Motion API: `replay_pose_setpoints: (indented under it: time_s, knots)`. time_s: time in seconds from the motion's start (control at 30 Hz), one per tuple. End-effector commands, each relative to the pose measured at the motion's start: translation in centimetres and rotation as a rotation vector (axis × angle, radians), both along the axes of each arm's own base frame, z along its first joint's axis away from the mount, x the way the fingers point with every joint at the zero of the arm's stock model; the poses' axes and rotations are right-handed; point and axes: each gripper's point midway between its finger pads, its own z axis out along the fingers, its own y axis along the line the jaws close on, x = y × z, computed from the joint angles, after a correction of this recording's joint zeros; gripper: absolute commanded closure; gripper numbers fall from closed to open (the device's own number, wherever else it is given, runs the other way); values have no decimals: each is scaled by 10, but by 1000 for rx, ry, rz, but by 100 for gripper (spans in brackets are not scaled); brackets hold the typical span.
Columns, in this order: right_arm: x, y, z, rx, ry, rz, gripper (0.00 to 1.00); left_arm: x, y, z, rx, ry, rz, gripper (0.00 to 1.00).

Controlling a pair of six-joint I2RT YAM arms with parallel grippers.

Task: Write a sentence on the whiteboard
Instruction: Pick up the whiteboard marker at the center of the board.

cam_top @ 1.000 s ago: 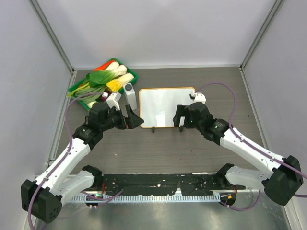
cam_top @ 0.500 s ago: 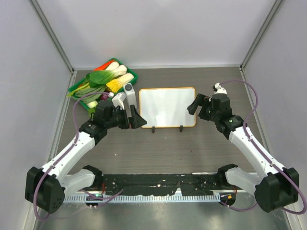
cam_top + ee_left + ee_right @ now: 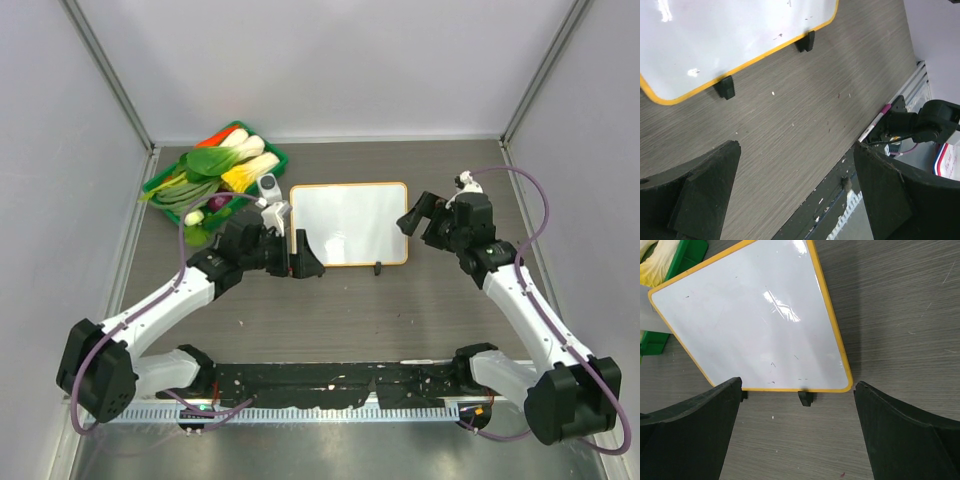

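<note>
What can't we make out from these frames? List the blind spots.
Top view: the left gripper covers the whiteboard's near-left corner and one clip foot.
Right wrist: the faint marks on the board are too small to read; no legible sentence.
Right wrist: the green tray is cut off by the top-left edge.
Left wrist: the pink-tipped pen by the rail is too small to identify as a marker.

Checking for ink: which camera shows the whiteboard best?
Right wrist: the whiteboard takes up the upper left of the frame, close up, blank but for faint specks. Top external shows it small, with no surface detail. Left wrist catches only the edge with two black feet.
</note>
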Motion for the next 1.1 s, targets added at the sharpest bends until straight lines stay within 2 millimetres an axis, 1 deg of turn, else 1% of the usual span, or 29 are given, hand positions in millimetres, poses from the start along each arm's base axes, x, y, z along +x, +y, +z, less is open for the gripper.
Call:
replay_pose_setpoints:
  time_s: [0.0, 0.13, 0.43, 0.63, 0.77, 0.93, 1.07]
  knots:
    - [0, -3, 20, 26, -60, -17, 1, 7, -18, 23, -28, -95, -34, 0]
    - [-3, -8, 21, 18, -60, -36, 1, -1, -31, 18, -10, -98, -71, 0]
    - [-14, -23, 8, -14, -24, -95, 0, -23, -66, 2, 48, -96, -166, 0]
    - [-21, -28, -3, -15, 2, -113, 2, -46, -92, -4, 78, -121, -232, 0]
    - [-26, -36, -11, -25, 19, -144, 2, -60, -107, -11, 97, -128, -268, 0]
    - [-31, -46, -18, -33, 38, -182, 2, -85, -131, -17, 121, -158, -355, 0]
    - [-35, -55, -24, -38, 58, -214, 2, -102, -147, -22, 140, -188, -404, 0]
